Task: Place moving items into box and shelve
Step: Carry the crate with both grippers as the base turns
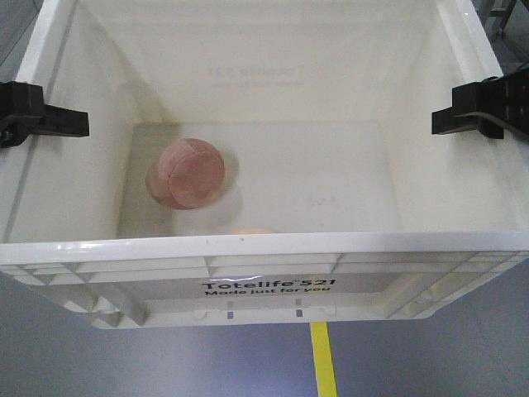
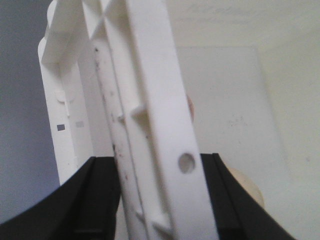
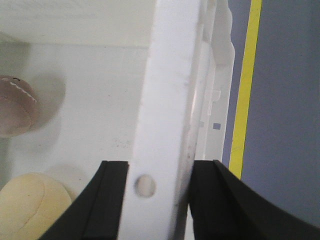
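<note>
Dusty pink stitched soft ball resting inside big white plastic box, left of middle. Pale yellow stitched ball tucked by near wall. Left black gripper squeezing left rim; right black gripper squeezing right rim.

Your way in from above is free: the box stands open-topped, most of its floor bare. The pink ball lies left of centre, the yellow ball against the near wall. The left gripper and right gripper occupy both side rims, clamped on.
</note>
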You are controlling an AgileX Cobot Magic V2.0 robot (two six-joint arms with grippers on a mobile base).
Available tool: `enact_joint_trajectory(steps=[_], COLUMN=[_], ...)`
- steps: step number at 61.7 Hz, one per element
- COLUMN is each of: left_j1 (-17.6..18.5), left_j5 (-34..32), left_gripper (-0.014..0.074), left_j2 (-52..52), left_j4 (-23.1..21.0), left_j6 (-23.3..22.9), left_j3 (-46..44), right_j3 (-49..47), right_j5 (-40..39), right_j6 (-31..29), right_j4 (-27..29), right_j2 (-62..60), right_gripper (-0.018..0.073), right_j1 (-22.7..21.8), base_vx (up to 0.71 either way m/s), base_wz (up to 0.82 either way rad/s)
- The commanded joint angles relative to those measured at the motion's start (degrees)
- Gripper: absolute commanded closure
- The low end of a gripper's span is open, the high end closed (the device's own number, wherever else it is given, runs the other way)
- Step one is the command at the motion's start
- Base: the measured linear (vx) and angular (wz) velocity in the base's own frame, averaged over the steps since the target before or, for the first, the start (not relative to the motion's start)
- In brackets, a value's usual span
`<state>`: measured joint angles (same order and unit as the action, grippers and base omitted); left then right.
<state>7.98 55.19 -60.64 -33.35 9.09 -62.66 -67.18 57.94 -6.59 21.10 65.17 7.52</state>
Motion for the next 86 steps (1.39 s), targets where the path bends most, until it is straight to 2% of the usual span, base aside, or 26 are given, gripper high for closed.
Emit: enact_joint_trajectory(steps=[1, 38, 86], left_j1=[0.64, 0.64, 0.64], left_j5=[-4.90, -4.91, -4.92], left_gripper=[0.0600, 0.0600, 0.0600], left_j2=[1.59, 1.59, 1.59], left_j4=[-10.43, -10.43, -10.41], left_j6=[1.04, 1.04, 1.04], left_j3=[-2.61, -2.61, -2.61], right_j3=[-2.80, -2.80, -2.80], right_j5=[-5.56, -5.56, -5.56], right_j6=[-1.31, -1.31, -1.31], right_j4=[7.77, 7.77, 7.77], right_j2=[-1.80, -1.80, -1.80], right_gripper=[0.0565, 0.0565, 0.0565], right_j1=[0.42, 0.42, 0.42], base_vx=[0.47, 0.44, 0.40], base_wz=[-0.08, -0.21, -0.49])
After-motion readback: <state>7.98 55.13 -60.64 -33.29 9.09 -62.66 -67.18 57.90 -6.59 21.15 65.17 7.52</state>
